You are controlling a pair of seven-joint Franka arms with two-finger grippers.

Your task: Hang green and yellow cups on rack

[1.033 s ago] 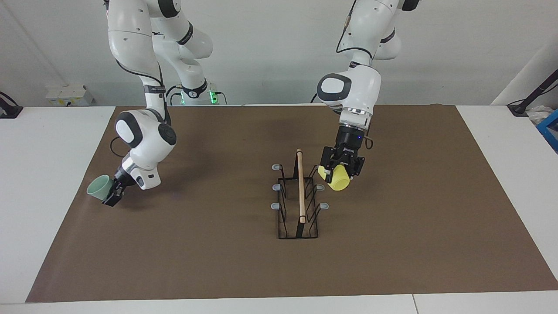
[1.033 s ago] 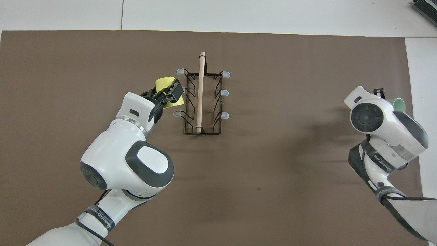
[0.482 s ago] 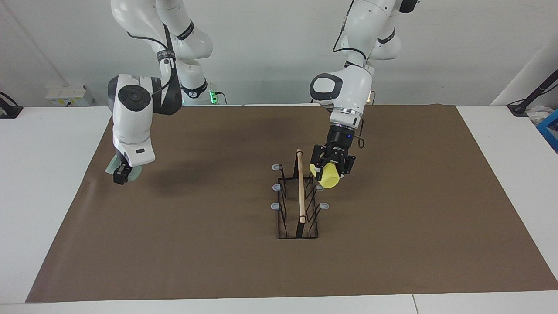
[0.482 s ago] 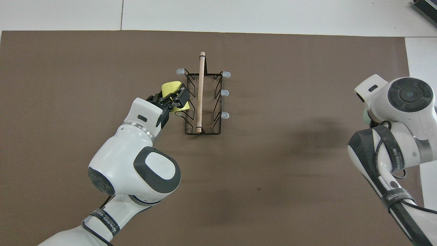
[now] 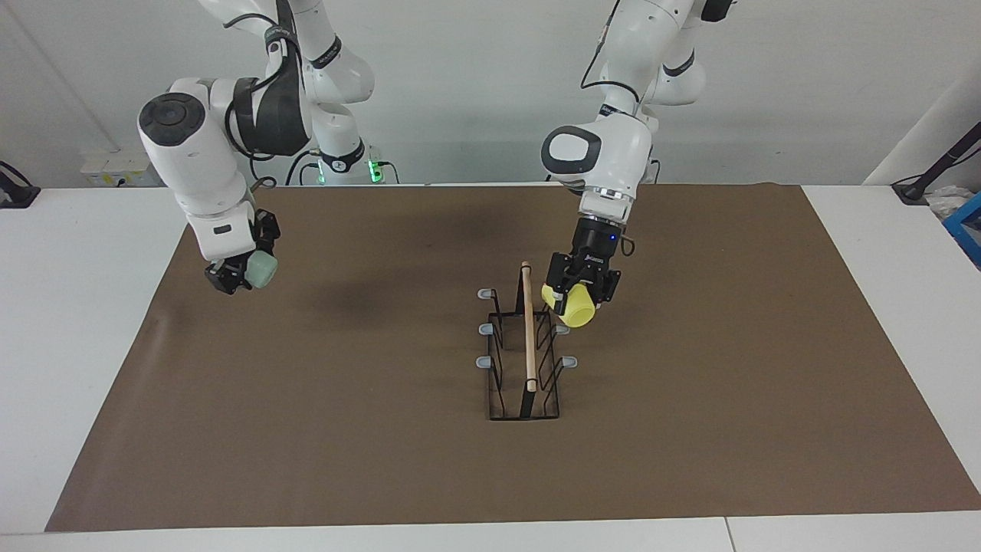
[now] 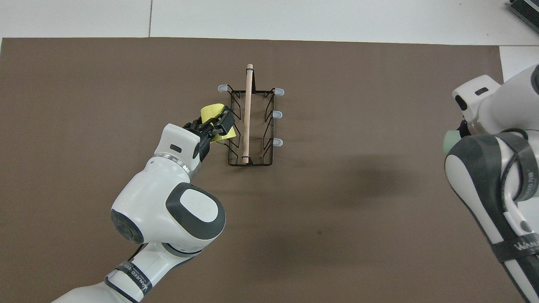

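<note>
The rack (image 5: pixel 529 337) stands mid-mat, a black wire frame with a wooden rod on top; it also shows in the overhead view (image 6: pixel 247 113). My left gripper (image 5: pixel 581 290) is shut on the yellow cup (image 5: pixel 573 310) and holds it tilted, in the air, against the rack's prongs on the left arm's side, over the prong nearest the robots. In the overhead view the yellow cup (image 6: pixel 212 113) and left gripper (image 6: pixel 214 123) cover two of those prongs. My right gripper (image 5: pixel 245 274) is shut on the green cup (image 5: pixel 264 268), raised over the mat's edge at the right arm's end; the green cup (image 6: pixel 451 141) peeks out under the arm.
A brown mat (image 5: pixel 383 429) covers the white table (image 5: pixel 77 307). The rack's three prongs on the right arm's side (image 5: pixel 484 330) carry nothing. A blue box corner (image 5: pixel 967 226) sits at the left arm's end of the table.
My right arm has lifted the green cup off the mat and swung it up and inward. My left gripper has moved the yellow cup closer to the rack's prongs.
</note>
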